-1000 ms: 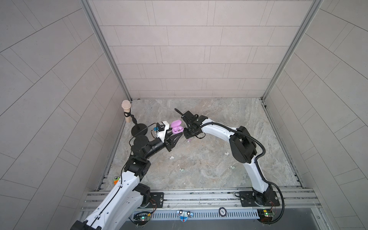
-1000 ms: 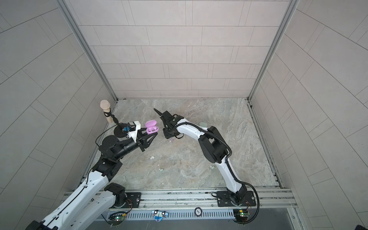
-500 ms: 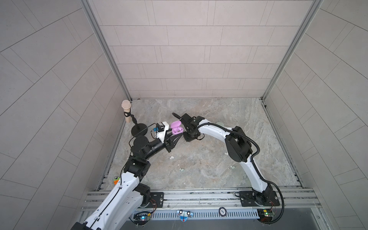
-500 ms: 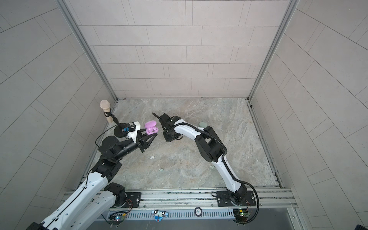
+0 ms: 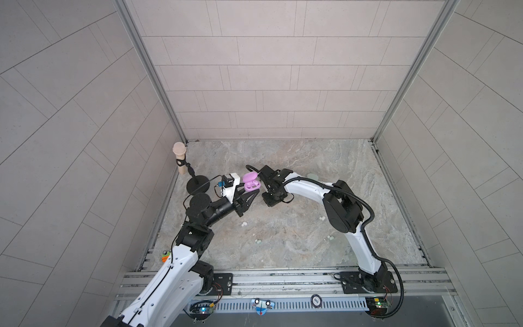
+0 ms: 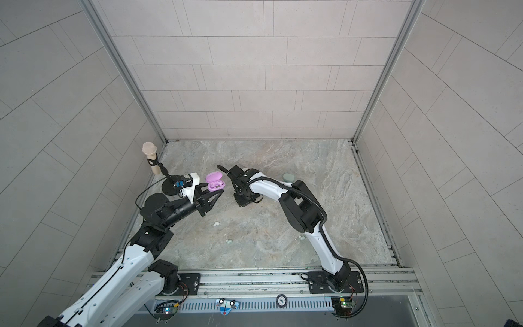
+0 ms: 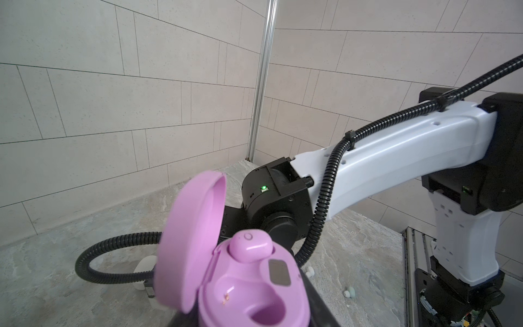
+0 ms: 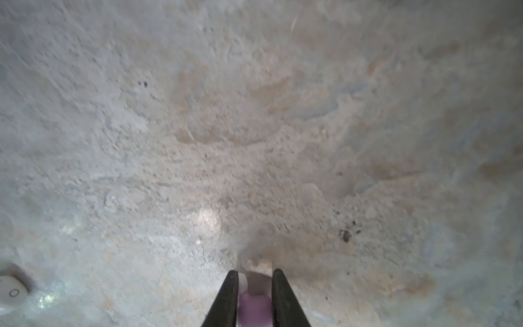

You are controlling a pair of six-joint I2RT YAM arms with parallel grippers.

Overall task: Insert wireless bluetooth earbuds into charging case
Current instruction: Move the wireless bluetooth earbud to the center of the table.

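Note:
My left gripper (image 5: 250, 194) is shut on the base of a lilac charging case (image 5: 250, 182) (image 7: 243, 288), held up above the table with its lid (image 7: 189, 240) open. One lilac earbud (image 7: 250, 249) sits in a socket; the other socket (image 7: 263, 311) is empty. Just right of the case, my right gripper (image 5: 270, 201) points down at the table. In the right wrist view its fingertips (image 8: 253, 273) are shut on a lilac earbud (image 8: 253, 305), close to the surface.
Loose on the marble table lie a white earbud (image 5: 244, 223), mint earbuds (image 5: 258, 241) (image 5: 329, 237) and another white one (image 5: 406, 218). A mint case (image 5: 312, 176) lies behind the right arm and a white case (image 8: 10, 291) near it. A microphone on its stand (image 5: 179, 158) is at the back left.
The right gripper's jaws have closed onto the lilac earbud and its wrist has shifted slightly toward the front. The left arm holds the case where it was.

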